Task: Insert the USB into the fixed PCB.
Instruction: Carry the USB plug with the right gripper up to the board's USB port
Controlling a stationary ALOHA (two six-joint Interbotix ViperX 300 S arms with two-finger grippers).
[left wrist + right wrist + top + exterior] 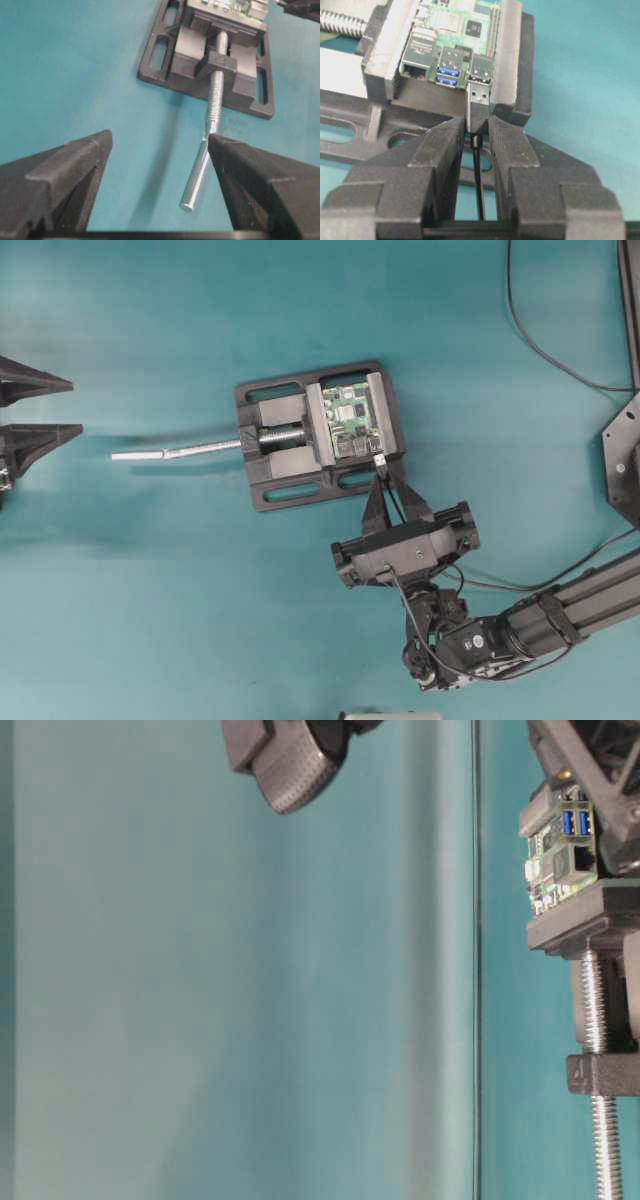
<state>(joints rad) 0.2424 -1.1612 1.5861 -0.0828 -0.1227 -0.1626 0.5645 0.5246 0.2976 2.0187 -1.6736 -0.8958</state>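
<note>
The green fixed PCB [350,420] sits clamped in a black vise [290,465]; it also shows in the right wrist view [455,22] and at table level [560,845]. My right gripper [385,488] is shut on the dark body of the USB [479,97]. Its silvery tip points at the board and meets the mouth of the right-hand silver port [482,67]; how deep it sits I cannot tell. The thin black cable [479,185] runs back between the fingers. My left gripper [50,408] hangs open and empty at the far left, well away from the vise [210,55].
The vise's silver screw rod [190,450] sticks out to the left, its end lying between my open left fingers [65,175] in the left wrist view. Another black cable [540,340] curves across the back right. A dark ribbed gripper part [290,755] hangs at the top of the table-level view.
</note>
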